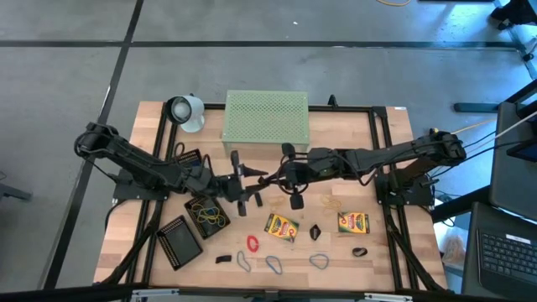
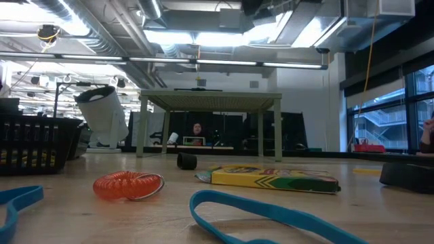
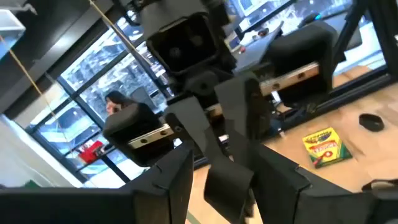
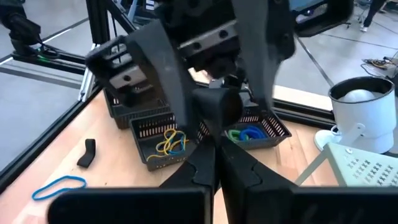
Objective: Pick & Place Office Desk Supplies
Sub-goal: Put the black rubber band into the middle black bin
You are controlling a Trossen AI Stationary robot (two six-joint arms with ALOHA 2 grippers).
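Two dark robot arms meet nose to nose above the middle of a pale wooden desk (image 1: 159, 117). The left pincer (image 1: 252, 176) stands partly open, its fingers either side of a small black tube-like piece (image 4: 214, 106); the right pincer (image 1: 281, 174) is shut tight on that same piece from the opposite side.

Beneath the left arm, a black rectangular mesh tray (image 1: 207, 211) holds a tangle of thin yellow rubber bands (image 1: 210, 214), with a blue loop among them in the right wrist view. A neighbouring mesh compartment (image 4: 261, 127) holds green and blue bands (image 4: 244, 134). A second black mesh tray (image 1: 179, 242) lies apart, nearer the desk's front edge. Its contents cannot be made out.

Loose on the desk lie two yellow-green crayon boxes: one (image 1: 282, 226) near the middle, the other (image 1: 353, 222) to its right. Their printed labels read Crayola. Along the front sit a coiled red band (image 1: 252, 242), several blue-grey loops (image 1: 274, 264) and more small black pieces (image 1: 315, 231).

At the back stand a large pale-green perforated stand (image 1: 265, 117) and a white cylindrical lamp-like object (image 1: 186, 111). A person (image 2: 196, 129) sits far behind the desk.
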